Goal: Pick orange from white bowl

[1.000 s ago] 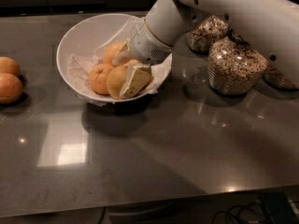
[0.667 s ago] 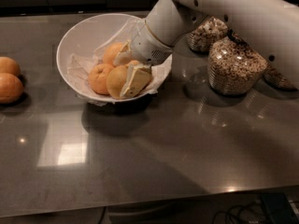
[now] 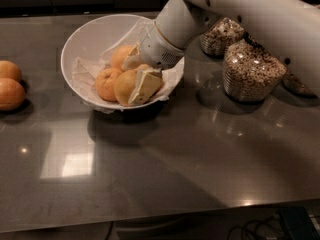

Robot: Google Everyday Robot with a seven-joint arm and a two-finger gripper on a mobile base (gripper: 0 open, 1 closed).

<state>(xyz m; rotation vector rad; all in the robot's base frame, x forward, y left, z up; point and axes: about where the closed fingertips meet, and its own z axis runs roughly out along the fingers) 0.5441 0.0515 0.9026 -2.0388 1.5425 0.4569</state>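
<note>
The white bowl (image 3: pixel 86 34) stands on the dark table at the upper left of centre, with a wrinkly liner sheet (image 3: pixel 83 77) inside. The paler yellow-orange orange (image 3: pixel 123 87) lies at the bowl's front right. Two deeper orange fruits lie beside it (image 3: pixel 105 82) and behind it (image 3: pixel 121 55). My gripper (image 3: pixel 131 81) reaches down into the bowl from the upper right. One pale finger (image 3: pixel 145 84) lies against the orange's right side and the other (image 3: pixel 131 62) sits behind it. The gripper is still open around the orange, which rests in the bowl.
Two more oranges (image 3: pixel 10 84) lie on the table at the far left. Glass jars of grain stand to the right: one large (image 3: pixel 248 71), one behind it (image 3: pixel 220 36), one partly hidden by my arm (image 3: pixel 299 84). The table's front edge runs along the bottom.
</note>
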